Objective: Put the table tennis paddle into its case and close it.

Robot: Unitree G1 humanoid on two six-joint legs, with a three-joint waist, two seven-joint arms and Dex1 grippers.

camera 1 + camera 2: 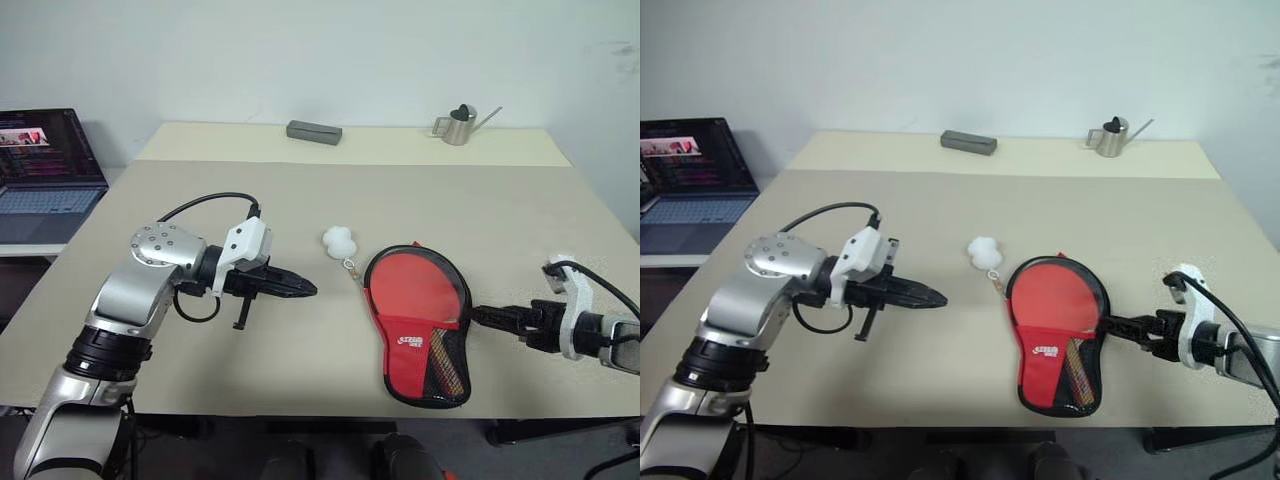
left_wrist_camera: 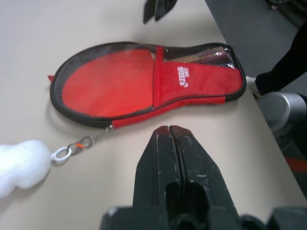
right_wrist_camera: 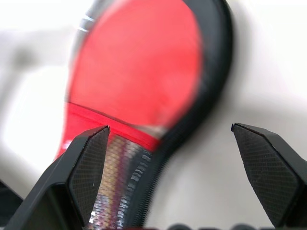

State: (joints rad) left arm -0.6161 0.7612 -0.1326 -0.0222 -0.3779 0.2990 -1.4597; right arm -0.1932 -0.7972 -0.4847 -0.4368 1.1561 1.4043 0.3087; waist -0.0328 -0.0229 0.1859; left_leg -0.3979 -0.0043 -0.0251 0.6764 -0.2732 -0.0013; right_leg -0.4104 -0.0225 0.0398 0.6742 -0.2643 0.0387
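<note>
The case lies flat on the table's near right part, red side up, with its black mesh pocket toward the front edge. The table tennis paddle rests in it. Its red face shows inside the black zipper edge, and its striped handle is seen through the mesh. The white pom-pom lies just left of the case on a small ring. My left gripper is shut and empty, left of the pom-pom and pointing at the case. Open and holding nothing, my right gripper hovers at the case's right edge.
A laptop stands open on a side desk to the left. A grey block and a small metal watering can sit at the table's far edge. The case lies close to the table's front edge.
</note>
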